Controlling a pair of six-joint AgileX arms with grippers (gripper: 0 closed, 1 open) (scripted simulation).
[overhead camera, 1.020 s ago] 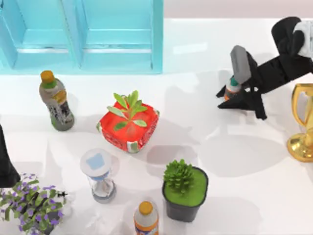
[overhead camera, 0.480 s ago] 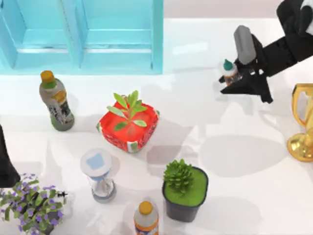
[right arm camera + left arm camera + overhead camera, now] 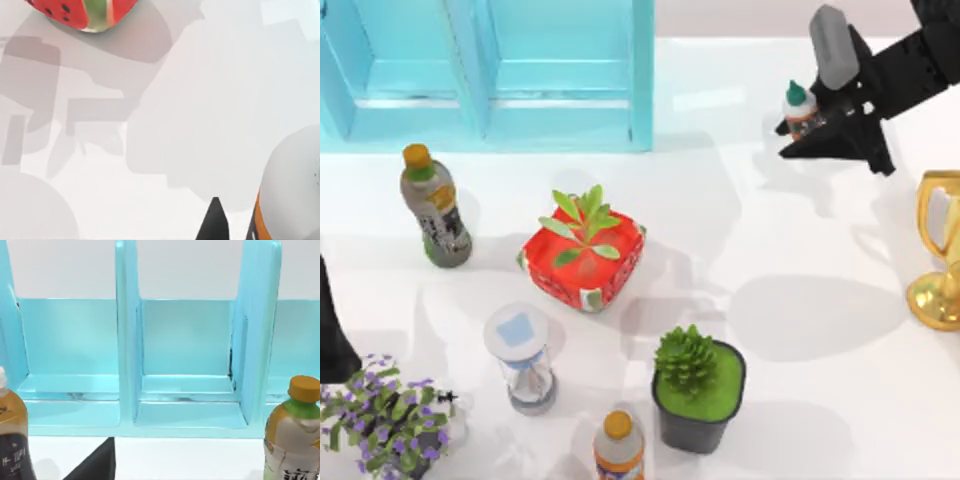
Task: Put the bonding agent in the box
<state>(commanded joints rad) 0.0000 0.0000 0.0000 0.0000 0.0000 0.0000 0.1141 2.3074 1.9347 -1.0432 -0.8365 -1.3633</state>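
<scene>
Right gripper (image 3: 807,125) – fingers clamped on the bonding agent (image 3: 800,108), green cap up, at 1 o'clock of the table (image 3: 800,300) | box (image 3: 560,75) – light blue, at 11 o'clock, well apart from the bottle | left arm (image 3: 332,330) parked at 8 o'clock.

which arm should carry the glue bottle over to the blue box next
Right. The right end effector is shut on the glue bottle, raised at the table's far right, with the blue box to its left. The left arm sits parked at the left edge.
</scene>
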